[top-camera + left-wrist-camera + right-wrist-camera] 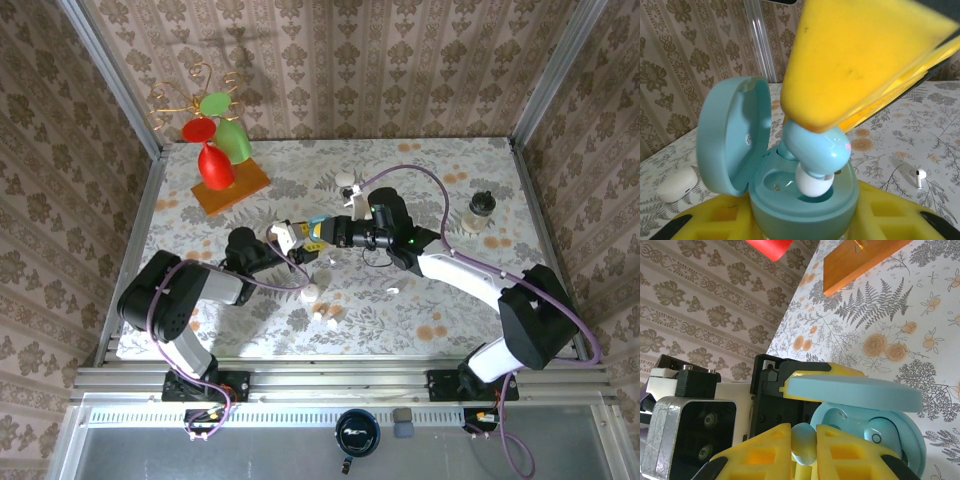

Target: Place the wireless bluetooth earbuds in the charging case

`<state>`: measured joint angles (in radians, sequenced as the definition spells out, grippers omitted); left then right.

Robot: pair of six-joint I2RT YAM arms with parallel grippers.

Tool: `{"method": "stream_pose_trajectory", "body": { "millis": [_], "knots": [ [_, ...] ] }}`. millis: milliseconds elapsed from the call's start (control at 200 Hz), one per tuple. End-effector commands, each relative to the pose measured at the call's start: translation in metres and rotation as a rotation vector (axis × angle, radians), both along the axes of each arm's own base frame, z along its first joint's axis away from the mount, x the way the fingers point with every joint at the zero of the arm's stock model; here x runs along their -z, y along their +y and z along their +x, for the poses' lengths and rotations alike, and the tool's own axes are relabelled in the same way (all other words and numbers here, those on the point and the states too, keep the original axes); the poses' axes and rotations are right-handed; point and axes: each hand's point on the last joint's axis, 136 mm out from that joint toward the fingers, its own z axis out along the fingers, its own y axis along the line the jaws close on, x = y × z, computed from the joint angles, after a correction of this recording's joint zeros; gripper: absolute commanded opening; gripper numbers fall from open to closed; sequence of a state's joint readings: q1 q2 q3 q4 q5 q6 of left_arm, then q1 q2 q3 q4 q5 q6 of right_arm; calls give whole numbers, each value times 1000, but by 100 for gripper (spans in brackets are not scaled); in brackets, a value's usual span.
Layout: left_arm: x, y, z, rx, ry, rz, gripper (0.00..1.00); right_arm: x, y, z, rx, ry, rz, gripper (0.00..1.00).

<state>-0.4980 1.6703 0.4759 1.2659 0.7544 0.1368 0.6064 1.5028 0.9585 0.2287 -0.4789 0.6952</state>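
**Entry 1, left gripper** [805, 226]. We record it clenched on the charging case [775, 192]. Its yellow fingers [715, 220] press on either side of the pale teal base, and the opening faces up.

**Entry 2, charging case.** It is teal and pebble-shaped. The lid [730, 135] is hinged open and stands upright on the left in the left wrist view. We count two wells, and the one next to the lid shows a small metal contact.

**Entry 3, right gripper** [804, 440]. We note it clamped on a teal earbud [817, 150], which is nipped between its yellow fingertips. In the left wrist view it reaches in from the upper right, over the case.

**Entry 4, teal earbud.** It has a teal body and a rounded white tip [812, 182] that points down. The tip is still held above the case, and the body too stands above the rim. It is not yet seated.

**Entry 5, loose items on the floral table** [440, 180].
- A white stemmed earbud [919, 176] lies well to the right of the case.
- A white case [677, 184] lies to the left, behind the lid.
- Small white pieces [325, 313] lie near the left arm, too small for us to tell apart.

**Entry 6, surroundings, top view.**
- At the far left, a wooden board [232, 188] carries a red goblet [214, 166] and a green goblet [233, 140].
- At the far right stands a small jar [481, 211].
- The two grippers meet near the table's middle.
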Motion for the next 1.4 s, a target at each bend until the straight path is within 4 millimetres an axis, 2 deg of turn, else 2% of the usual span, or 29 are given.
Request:
{"method": "stream_pose_trajectory", "body": {
  "millis": [0,235,650,835,1145,1395],
  "knots": [
    [-6,-4,0,20,-52,-7,37,-11,4,4,-8,-49,-1,17],
    [-10,-4,1,13,-66,-11,38,7,3,4,0,-19,-51,17],
    [-14,-2,-1,6,-72,-16,38,25,8,3,-5,-3,-112,19],
    [-15,0,-4,6,-74,-17,38,23,5,6,22,-14,-136,25],
    [-13,0,-5,4,-71,-14,38,10,-3,7,54,-45,-137,43],
    [-11,7,-3,-17,-62,-11,38,-1,-8,4,69,-81,-112,49]
  ]
}}
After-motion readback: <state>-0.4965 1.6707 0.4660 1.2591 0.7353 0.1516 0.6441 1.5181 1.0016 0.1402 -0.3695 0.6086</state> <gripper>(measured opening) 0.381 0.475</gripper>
